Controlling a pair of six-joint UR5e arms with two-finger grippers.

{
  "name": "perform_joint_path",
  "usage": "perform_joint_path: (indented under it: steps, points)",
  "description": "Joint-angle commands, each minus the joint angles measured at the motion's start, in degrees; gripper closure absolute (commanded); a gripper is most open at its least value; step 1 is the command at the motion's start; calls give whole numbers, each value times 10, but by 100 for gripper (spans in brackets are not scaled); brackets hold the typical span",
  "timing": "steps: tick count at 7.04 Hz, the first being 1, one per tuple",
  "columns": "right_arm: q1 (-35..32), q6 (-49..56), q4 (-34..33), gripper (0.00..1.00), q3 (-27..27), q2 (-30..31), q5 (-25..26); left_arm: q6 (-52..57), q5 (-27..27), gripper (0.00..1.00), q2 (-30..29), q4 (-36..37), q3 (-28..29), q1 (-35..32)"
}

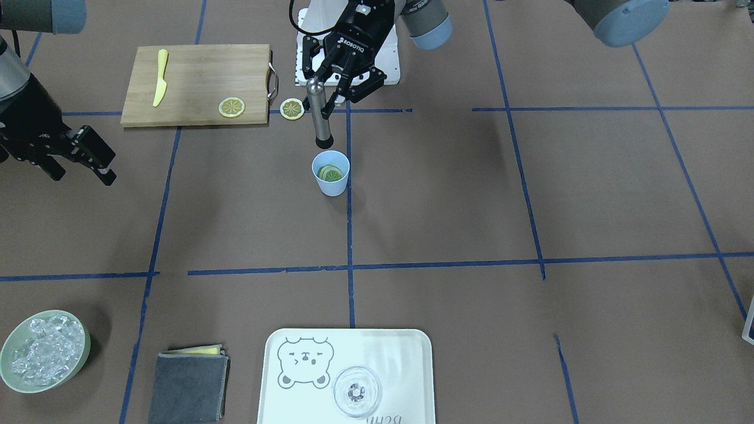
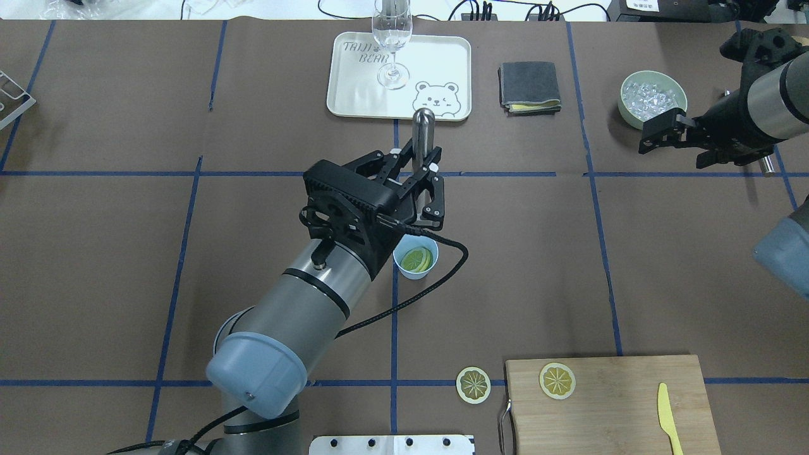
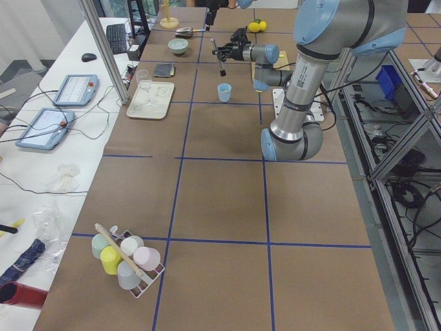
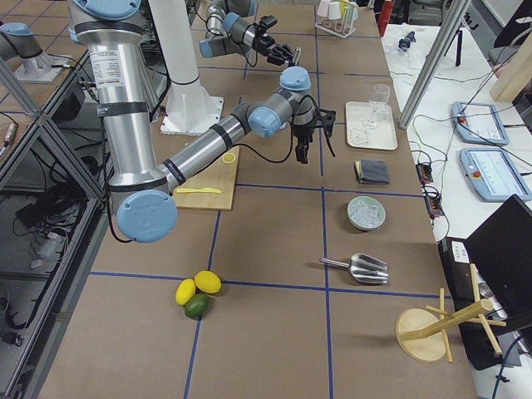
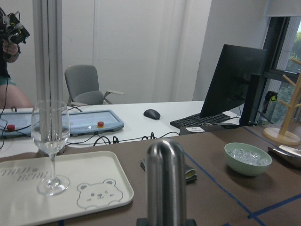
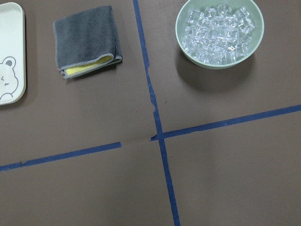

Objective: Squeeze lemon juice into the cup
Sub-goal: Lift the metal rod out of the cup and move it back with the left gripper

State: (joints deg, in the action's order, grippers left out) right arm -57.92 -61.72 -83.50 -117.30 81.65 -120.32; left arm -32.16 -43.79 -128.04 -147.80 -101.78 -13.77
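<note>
The light-blue cup stands upright mid-table with lemon slices lying inside; it also shows in the overhead view with the slices. My left gripper is shut on a steel muddler, held upright with its black tip just above the cup's far rim. One more lemon slice lies on the table and another on the cutting board. My right gripper is open and empty, far off to the side.
A wooden cutting board holds a yellow knife. A white bear tray carries a wine glass. A grey cloth and a pale-green bowl of ice sit on the operators' side.
</note>
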Motion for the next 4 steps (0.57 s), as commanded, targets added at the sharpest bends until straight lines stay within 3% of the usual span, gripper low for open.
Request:
perform_joint_path:
  steps: [1,4]
  points:
    - [-1,0,0,0,0,0,1,3,-2,100,37,1,-33,-36]
    - [-1,-1,1,0,0,0,3,-4,-16,100,148,1,-34,-70]
